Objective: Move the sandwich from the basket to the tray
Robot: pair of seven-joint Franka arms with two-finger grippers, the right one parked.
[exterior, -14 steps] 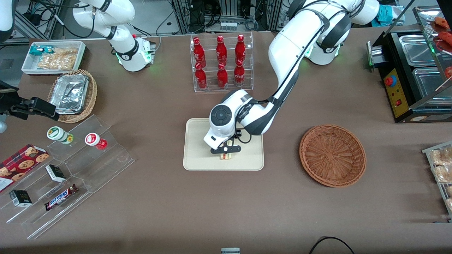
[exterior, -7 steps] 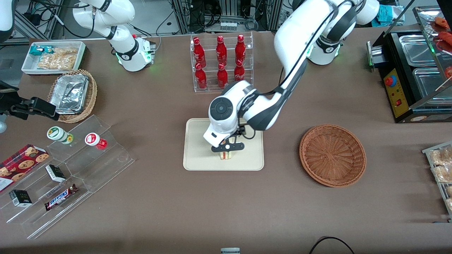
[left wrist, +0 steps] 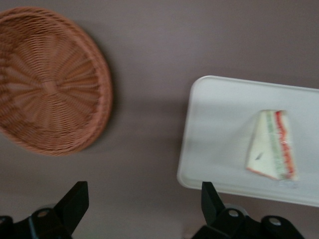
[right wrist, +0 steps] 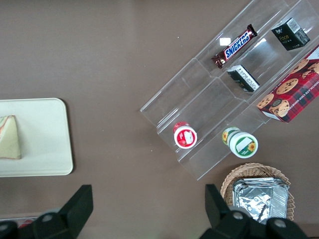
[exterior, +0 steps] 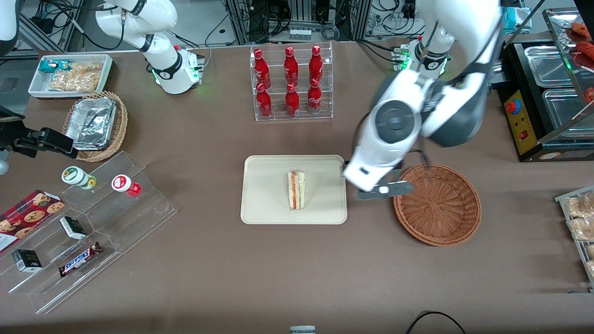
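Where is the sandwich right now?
The sandwich lies on the tray, near its middle. The open gripper hangs between the tray and the basket, holding nothing.

Cream tray (exterior: pixel 264 204), reddish-brown woven basket (exterior: pixel 437 204), seemingly red-green-striped sandwich (exterior: pixel 296 189).

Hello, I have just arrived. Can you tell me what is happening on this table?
The left arm has moved a sandwich from a basket to a tray. The sandwich now lies on the cream tray, with nothing holding it. The gripper is open and empty, raised above the table between the tray and the reddish-brown wicker basket, which is empty. The placing looks done.
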